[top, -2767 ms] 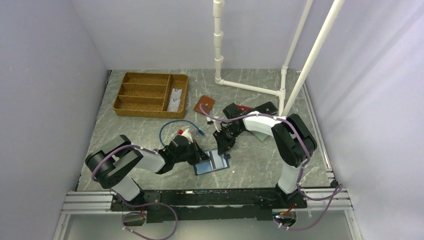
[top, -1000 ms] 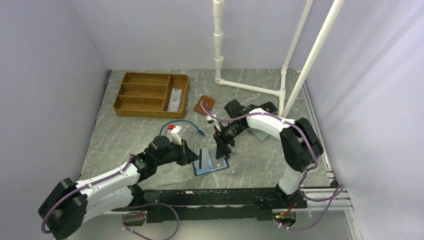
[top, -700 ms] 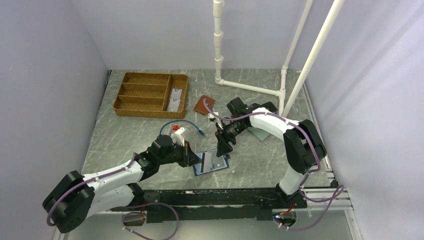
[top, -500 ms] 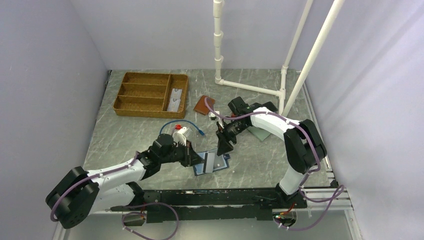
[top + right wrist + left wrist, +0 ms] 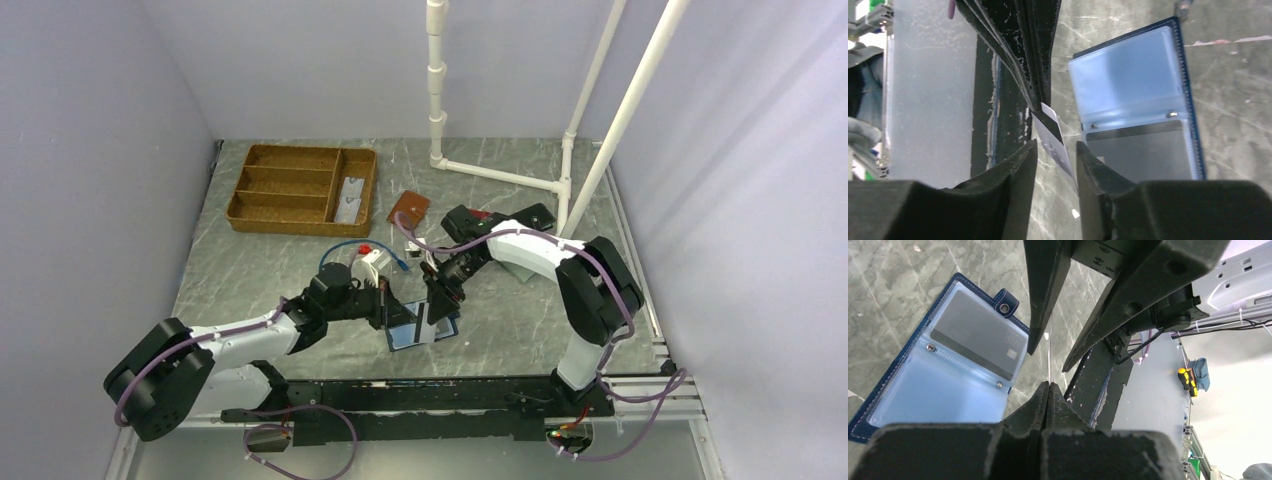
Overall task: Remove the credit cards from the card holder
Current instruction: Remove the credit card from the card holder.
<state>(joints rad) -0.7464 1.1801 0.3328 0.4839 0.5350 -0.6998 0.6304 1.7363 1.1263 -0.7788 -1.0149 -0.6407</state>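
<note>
The navy card holder (image 5: 436,331) lies open on the table, its glossy blue inside up (image 5: 943,390) (image 5: 1133,85). A grey credit card (image 5: 975,339) (image 5: 1148,150) sits in one clear pocket. My left gripper (image 5: 386,304) (image 5: 1048,385) is shut on a pale credit card (image 5: 420,318) (image 5: 1054,140) with a dark stripe. That card stands on edge above the holder's near side; in the left wrist view it is only a thin line (image 5: 1049,357). My right gripper (image 5: 436,300) (image 5: 1055,146) is open, one finger on each side of that card, with a gap showing.
A woven compartment tray (image 5: 300,185) stands at the back left with a flat metal piece in it. A brown wallet (image 5: 409,208), a red wallet (image 5: 487,215) and a blue cable (image 5: 350,248) lie behind the arms. A white pipe frame (image 5: 500,175) rises at the back right.
My left gripper has carried the upright card a little toward the right arm. My right gripper has come in around the card and its jaws have narrowed.
</note>
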